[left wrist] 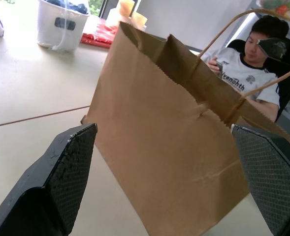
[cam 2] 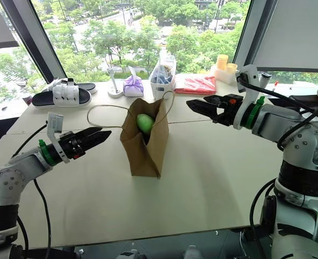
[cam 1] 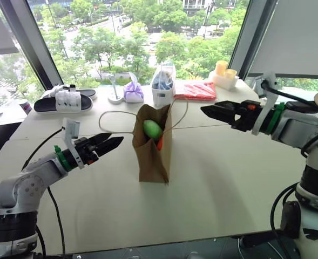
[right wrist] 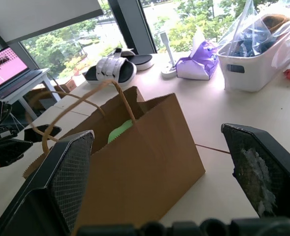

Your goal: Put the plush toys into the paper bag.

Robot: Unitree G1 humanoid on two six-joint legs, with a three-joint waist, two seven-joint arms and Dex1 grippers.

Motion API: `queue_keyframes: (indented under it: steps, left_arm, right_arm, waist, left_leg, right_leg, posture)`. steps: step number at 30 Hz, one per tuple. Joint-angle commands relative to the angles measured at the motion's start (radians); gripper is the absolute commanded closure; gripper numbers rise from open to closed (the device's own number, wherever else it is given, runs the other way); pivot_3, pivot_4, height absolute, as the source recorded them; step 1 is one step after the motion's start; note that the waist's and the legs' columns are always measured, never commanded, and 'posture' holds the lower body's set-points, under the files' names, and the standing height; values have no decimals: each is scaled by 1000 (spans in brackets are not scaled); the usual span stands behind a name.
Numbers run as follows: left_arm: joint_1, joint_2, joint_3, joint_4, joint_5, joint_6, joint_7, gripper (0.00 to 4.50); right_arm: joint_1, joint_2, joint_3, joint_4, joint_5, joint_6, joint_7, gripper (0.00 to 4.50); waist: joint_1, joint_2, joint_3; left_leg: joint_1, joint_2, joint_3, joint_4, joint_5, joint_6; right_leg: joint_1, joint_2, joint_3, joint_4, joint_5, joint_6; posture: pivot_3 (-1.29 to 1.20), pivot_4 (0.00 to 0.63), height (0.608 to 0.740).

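Left claw [cam 1: 111, 143] and right claw [cam 1: 214, 111] gape empty either side of the paper bag [cam 1: 153, 145] mid-desk. Green plush toy [cam 1: 152, 129] and orange plush toy [cam 1: 160, 142] sit inside; both look soft and light. Bag looks thin and tippy; grip the cord handles [cam 1: 111, 114] if lifting.

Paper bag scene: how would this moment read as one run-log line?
paper bag: upright, open | green plush toy: inside | orange plush toy: inside | left gripper: open, empty | right gripper: open, empty

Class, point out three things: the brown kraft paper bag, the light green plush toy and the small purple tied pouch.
brown kraft paper bag [cam 1: 152, 162]: left eye view, front wall.
light green plush toy [cam 1: 151, 129]: left eye view, rounded top.
small purple tied pouch [cam 1: 133, 92]: left eye view, body.
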Motion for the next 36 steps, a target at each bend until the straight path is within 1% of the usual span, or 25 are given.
queue_keyframes:
  steps: [1, 5, 9, 12, 14, 15, 18, 19, 21, 22, 23, 24, 25, 30, 36]
  left_arm:
    - [3, 7, 7, -30, 42, -78, -31, 33]
    - [19, 7, -39, -52, 107, -138, -70, 33]
    - [101, 57, -84, -124, 122, -130, -155, 33]
    - [165, 94, -109, -200, 124, -125, -194, 33]
    - [188, 92, -124, -242, 125, -127, -185, 33]
    - [192, 87, -134, -255, 129, -129, -181, 33]
    - [173, 46, -160, -281, 127, -121, -135, 0]
    - [163, 35, -169, -287, 128, -119, -123, 0]
    - [147, 17, -189, -291, 147, -127, -102, 0]
    - [143, 12, -210, -298, 164, -136, -101, 0]
    - [140, 6, -232, -298, 194, -156, -95, 0]
    - [137, 0, -252, -297, 219, -168, -86, 0]
    - [133, -6, -267, -294, 238, -179, -83, 0]
    - [97, -77, -319, -274, 283, -198, -39, 0]
    - [23, -165, -371, -223, 350, -209, 26, 0]
  right_arm:
    - [-1, -1, -4, -40, 23, -37, -3, 0]
    - [2, 1, 8, -43, 28, -49, -7, 0]
    - [27, -24, 26, -51, 18, -58, 3, 0]
    - [96, -67, 58, -82, -13, -83, 27, 0]
    - [180, -89, 102, -117, -51, -129, 45, 0]
    - [214, -83, 126, -128, -72, -156, 42, 0]
    - [282, -36, 211, -138, -127, -240, 38, 848]
    - [295, -26, 247, -139, -152, -275, 48, 1295]
    - [305, 4, 293, -130, -174, -320, 60, 2280]
    - [303, 20, 325, -125, -192, -348, 68, 2916]
    - [293, 33, 361, -116, -217, -373, 72, 3358]
    - [283, 44, 391, -106, -238, -394, 76, 3973]
    - [270, 56, 413, -94, -256, -410, 80, 4478]
    - [181, 130, 488, 3, -312, -488, 120, 4478]
    - [139, 167, 559, 67, -369, -536, 182, 4478]
  waist:
    - [0, 0, 0]
    - [-1, 0, 0]
    - [-3, 0, 0]
    - [-2, 0, 0]
    - [1, 0, 0]
    - [2, 0, 0]
    - [0, 0, 0]
    - [-1, 0, 0]
    - [-3, 0, 0]
    - [-3, 0, 0]
    - [-4, 0, 0]
    - [-4, 0, 0]
    - [-3, 1, 0]
    - [-1, 0, 0]
    - [-1, 0, 0]
  left_leg:
    - [0, 0, 0, 0, 0, 0]
    - [0, 0, 0, 0, 0, 0]
    - [0, 0, 0, -1, 0, 1]
    - [0, 1, 1, -2, -1, 1]
    - [0, 1, 1, -2, -1, 1]
    - [0, 1, 1, -2, -1, 2]
    - [1, 1, 0, -1, -1, 2]
    - [1, 1, 1, -1, -1, 2]
    - [1, 1, 1, -1, -1, 2]
    - [1, 1, 0, -1, -1, 2]
    - [1, 1, 0, -1, -1, 2]
    - [1, 1, 0, -1, -1, 2]
    - [1, 1, 1, -1, -1, 2]
    - [1, 0, 0, -1, -1, 2]
    - [1, 0, 0, 0, -1, 2]
  right_leg:
    - [0, 0, 0, -1, 0, 0]
    - [0, 0, 0, -1, 0, 0]
    - [0, 0, 0, -2, 0, 0]
    - [1, 0, 0, -4, 0, 0]
    - [1, 0, 0, -6, 0, 0]
    - [2, 0, 0, -7, 0, 0]
    - [5, 0, -1, -10, 0, 0]
    - [6, 0, -1, -10, 0, 0]
    - [5, 0, -1, -10, 0, 0]
    - [5, 0, -1, -10, 0, 0]
    - [5, 0, -1, -9, 0, 0]
    - [5, 1, -1, -10, 0, 0]
    - [5, 1, -1, -10, 0, 0]
    - [5, 1, -1, -10, 0, 0]
    - [6, 1, -2, -10, 0, 0]
  posture:
    - [0, 150, 740]
    - [0, 150, 740]
    - [0, 150, 740]
    - [0, 150, 740]
    - [0, 150, 740]
    - [0, 150, 740]
    - [0, 150, 740]
    - [0, 150, 740]
    - [0, 150, 740]
    - [0, 150, 740]
    - [0, 150, 740]
    - [0, 150, 740]
    - [0, 150, 740]
    - [0, 150, 740]
    - [0, 150, 740]
